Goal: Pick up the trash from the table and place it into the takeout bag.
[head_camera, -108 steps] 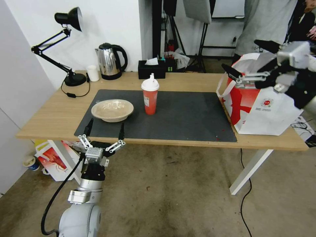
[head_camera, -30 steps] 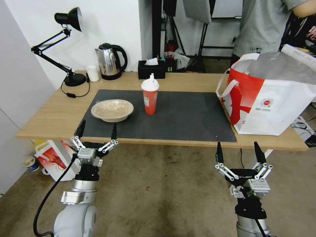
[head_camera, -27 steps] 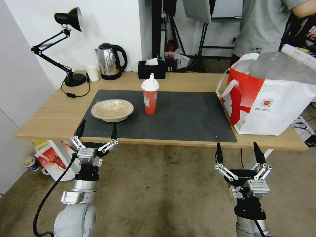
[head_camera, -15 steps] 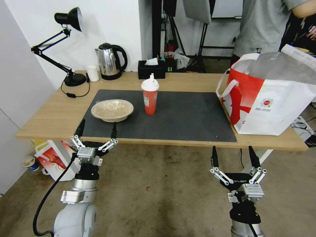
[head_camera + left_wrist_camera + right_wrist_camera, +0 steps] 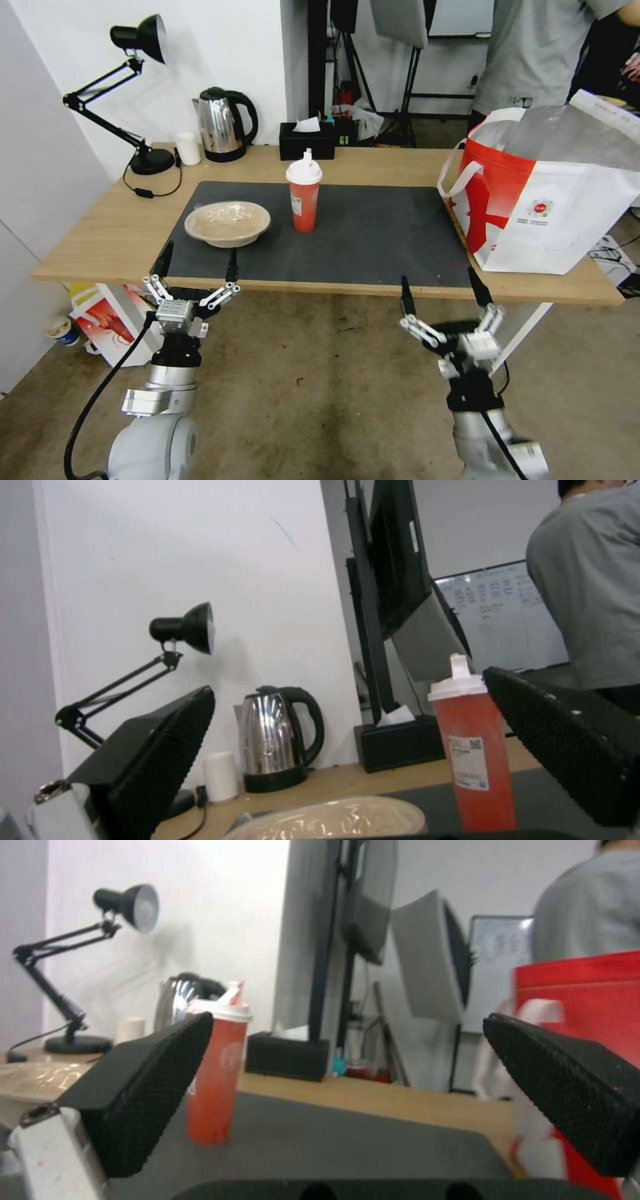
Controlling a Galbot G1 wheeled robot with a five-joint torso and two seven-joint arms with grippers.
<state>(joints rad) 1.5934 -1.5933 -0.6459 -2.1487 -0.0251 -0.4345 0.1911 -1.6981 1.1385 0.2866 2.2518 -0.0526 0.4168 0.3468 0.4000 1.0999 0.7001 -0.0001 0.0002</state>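
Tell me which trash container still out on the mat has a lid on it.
The red cup, standing upright near the mat's middle, wears a white spouted lid. The shallow beige bowl beside it, toward the lamp end, is open-topped.

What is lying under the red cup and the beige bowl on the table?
The red cup and the beige bowl both stand on a dark grey mat, which lies on the light-wood table. The wood under the mat is covered.

black desk lamp (image 5: pixel 137 40) at far left corner, steel kettle (image 5: pixel 223 125) beside small white cup (image 5: pixel 188 148), black tissue box (image 5: pixel 307 140) behind mat, crayfish-print bag (image 5: pixel 107 323) on floor
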